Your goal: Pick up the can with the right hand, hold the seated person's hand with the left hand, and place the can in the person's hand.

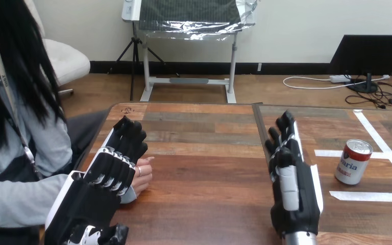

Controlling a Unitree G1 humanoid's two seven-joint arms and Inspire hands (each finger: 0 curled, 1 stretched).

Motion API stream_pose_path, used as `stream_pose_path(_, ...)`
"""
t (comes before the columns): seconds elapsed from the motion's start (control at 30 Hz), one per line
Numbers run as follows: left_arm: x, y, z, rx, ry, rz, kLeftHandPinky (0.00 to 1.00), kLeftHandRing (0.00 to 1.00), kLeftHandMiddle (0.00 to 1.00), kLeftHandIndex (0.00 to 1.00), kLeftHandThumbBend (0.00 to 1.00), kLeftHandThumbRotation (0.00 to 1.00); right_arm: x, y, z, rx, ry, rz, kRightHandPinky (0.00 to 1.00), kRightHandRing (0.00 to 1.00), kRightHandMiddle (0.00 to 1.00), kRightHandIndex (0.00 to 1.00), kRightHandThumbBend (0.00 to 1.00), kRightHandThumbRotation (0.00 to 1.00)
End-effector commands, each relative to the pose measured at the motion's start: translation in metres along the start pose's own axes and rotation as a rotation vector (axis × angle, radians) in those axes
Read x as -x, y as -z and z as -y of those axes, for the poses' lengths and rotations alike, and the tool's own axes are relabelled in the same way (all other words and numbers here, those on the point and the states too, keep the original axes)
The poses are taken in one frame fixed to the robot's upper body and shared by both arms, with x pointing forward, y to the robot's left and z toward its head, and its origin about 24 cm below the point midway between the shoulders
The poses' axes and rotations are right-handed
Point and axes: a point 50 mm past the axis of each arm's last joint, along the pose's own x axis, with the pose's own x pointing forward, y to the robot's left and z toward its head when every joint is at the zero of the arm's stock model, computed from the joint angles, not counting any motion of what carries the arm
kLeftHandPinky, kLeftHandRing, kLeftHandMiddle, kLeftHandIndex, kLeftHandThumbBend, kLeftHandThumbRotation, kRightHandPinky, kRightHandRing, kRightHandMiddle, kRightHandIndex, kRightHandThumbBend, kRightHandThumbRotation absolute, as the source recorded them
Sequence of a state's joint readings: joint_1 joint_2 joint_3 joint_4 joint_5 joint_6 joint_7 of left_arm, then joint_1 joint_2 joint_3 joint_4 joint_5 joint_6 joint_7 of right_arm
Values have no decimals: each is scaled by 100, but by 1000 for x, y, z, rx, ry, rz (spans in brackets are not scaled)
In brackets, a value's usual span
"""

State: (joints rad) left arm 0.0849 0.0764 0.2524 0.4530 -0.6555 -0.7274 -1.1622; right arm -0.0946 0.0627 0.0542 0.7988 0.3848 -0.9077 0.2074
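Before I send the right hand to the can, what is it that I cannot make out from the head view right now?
1. Head view: how far the left hand is from the person's hand; its own back covers the gap.
2. Head view: whether the person's hand lies palm up or down; the left hand covers most of it.
3. Head view: whether the can is opened or sealed; its top is too small to tell.

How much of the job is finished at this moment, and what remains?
Nothing is finished. The can stands upright on the table, untouched. In hand: the right hand, open, is beside it but apart; the left hand is open and empty in the air. Left: hold the person's hand, grasp the can, place it.
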Motion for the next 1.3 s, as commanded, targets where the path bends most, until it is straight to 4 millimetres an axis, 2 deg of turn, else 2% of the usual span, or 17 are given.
stream_pose_path(0.0,-23,-12,-9,-45,52,70,100,100,100,99,100,45,-26,-23,-27,-224,-11,171,100,100,100,100,100,84)
stream_pose_path(0.23,-24,-12,-9,-48,53,71,100,100,100,99,100,45,-26,-23,-22,-166,18,169,100,100,100,100,100,78)
stream_pose_path(0.63,-24,-12,-8,-49,49,67,100,100,100,99,100,45,-32,-25,-11,47,78,168,90,91,94,97,100,53)
stream_pose_path(0.83,-24,-11,-8,-40,47,70,100,100,100,99,100,45,-35,-24,-8,67,101,151,85,87,91,94,100,42)
stream_pose_path(1.27,-23,-12,-7,-41,47,77,100,100,100,98,100,44,-43,-24,-4,22,107,136,81,86,89,90,100,34)
